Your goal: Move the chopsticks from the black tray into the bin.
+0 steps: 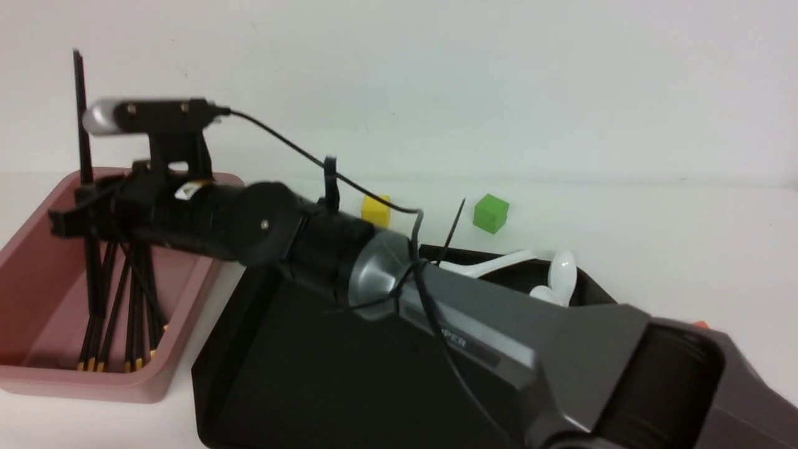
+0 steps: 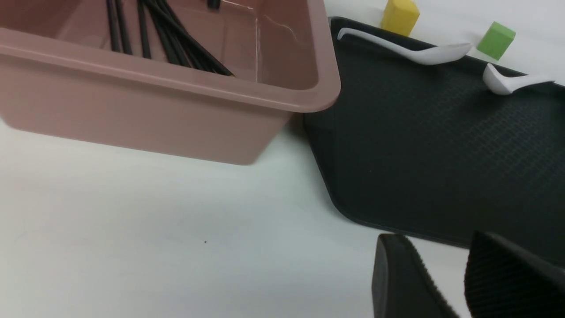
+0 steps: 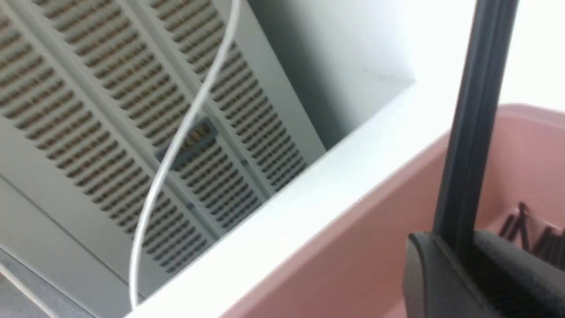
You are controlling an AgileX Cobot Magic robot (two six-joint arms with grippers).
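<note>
My right claw [image 1: 87, 215] is over the far left part of the bin [image 1: 93, 390], clamped on a held stick [image 1: 80, 112] that stands upright, its top well above the rim and its lower end down inside. In the right wrist view it shows a groove along its length, so I cannot tell whether it is one stick or two pressed together. The other chopsticks [image 1: 124, 312] lie in the bin, leaning in a loose fan with their yellow tips at the near wall. The right arm reaches in from the right across the black tray [image 1: 280, 374], covering much of it. The bin's rounded corner sits near the tray's cut-off corner, with a narrow strip of tabletop [image 2: 132, 229] between them at the base. My left claw [image 2: 435, 247] is empty with its fingers apart, hanging over the bare tabletop just beside the tray's near edge, with open white surface around it. Two white spoons [image 2: 410, 48] lie along the tray's far rim. Beyond that rim, a yellow block [image 1: 376, 210] and a green cube [image 1: 490, 213] stand on the tabletop, well apart from each other. A plain white wall [image 1: 499, 75] closes the back. Past the tabletop edge behind the bin, the right wrist view shows a perforated panel [image 3: 110, 110] and a hanging white cable [image 3: 176, 132].
</note>
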